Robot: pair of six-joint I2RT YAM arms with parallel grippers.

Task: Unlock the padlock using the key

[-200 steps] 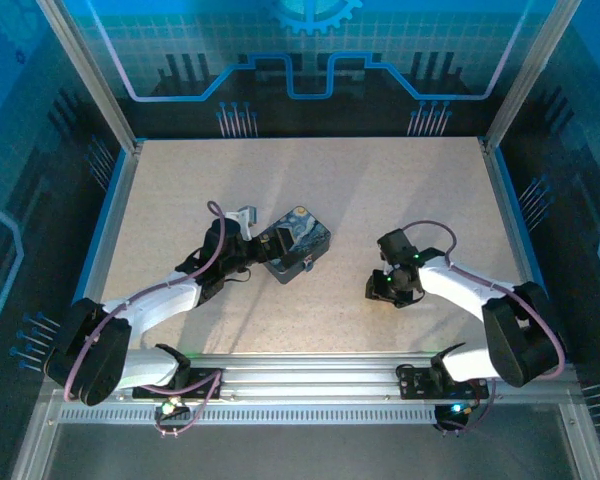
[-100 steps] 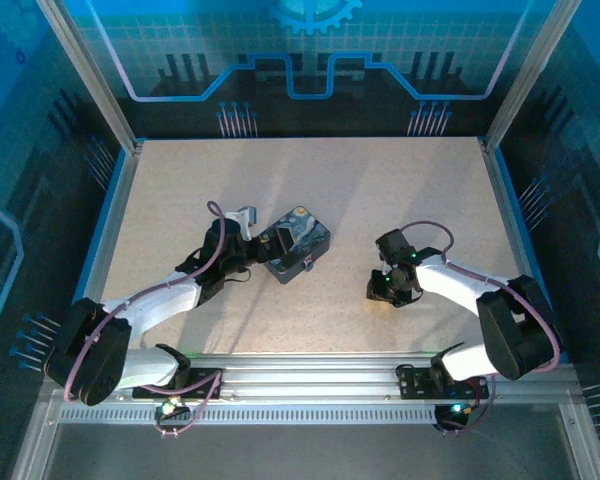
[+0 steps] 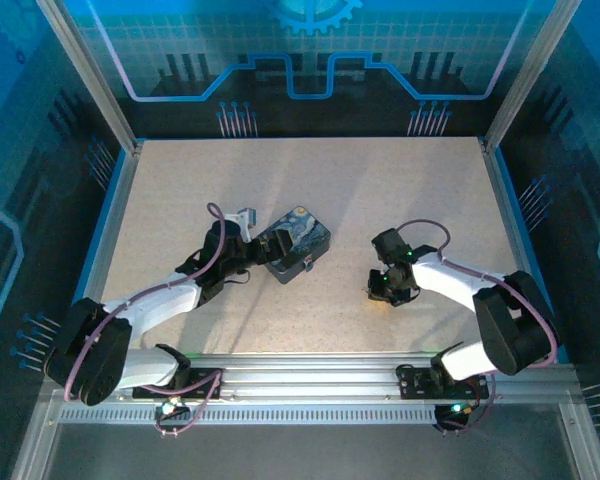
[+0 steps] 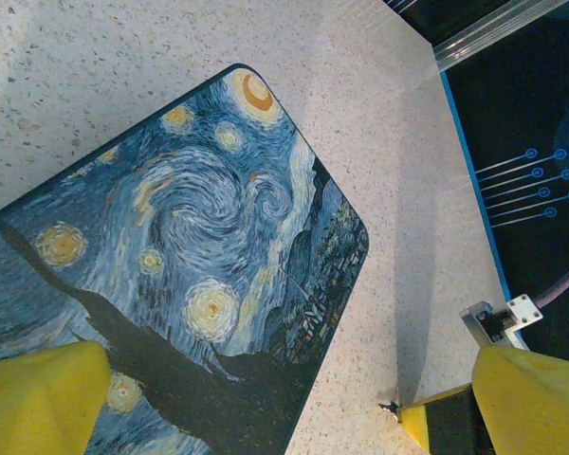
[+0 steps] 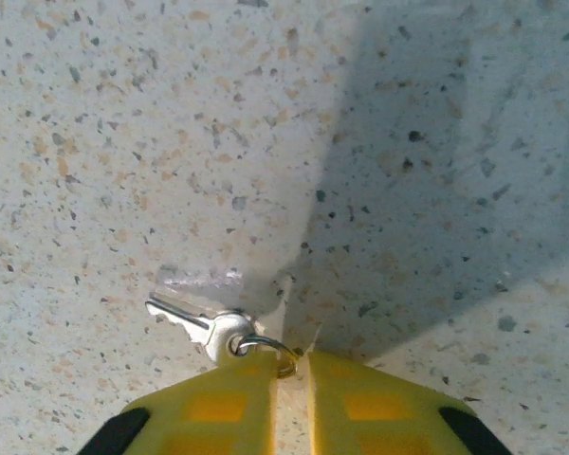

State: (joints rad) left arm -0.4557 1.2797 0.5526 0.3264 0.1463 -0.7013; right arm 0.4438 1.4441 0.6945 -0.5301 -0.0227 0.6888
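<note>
A small silver key (image 5: pixel 194 324) lies flat on the speckled table, with a wire ring (image 5: pixel 273 349) through its head. My right gripper (image 5: pixel 292 355) points down at it, its yellow fingers drawn almost together with the ring between the tips. In the top view this gripper (image 3: pixel 385 290) sits right of centre. My left gripper (image 3: pixel 265 248) stands wide open at the starry-night tin (image 4: pixel 199 275); one finger (image 4: pixel 38 398) overlaps the lid, the other (image 4: pixel 512 398) is beside it. A tiny grey piece (image 3: pixel 307 262) at the tin's near edge may be the padlock; it is too small to tell.
The tin (image 3: pixel 292 242) lies at an angle near the table's middle. A small metal bracket (image 4: pixel 501 318) shows by the left wrist's right finger. Blue side rails (image 3: pixel 115 215) and aluminium posts frame the table; the arm bases stand along the near rail (image 3: pixel 300 375).
The right gripper's jaws have closed in on the key ring. The left arm and the tin have not moved.
</note>
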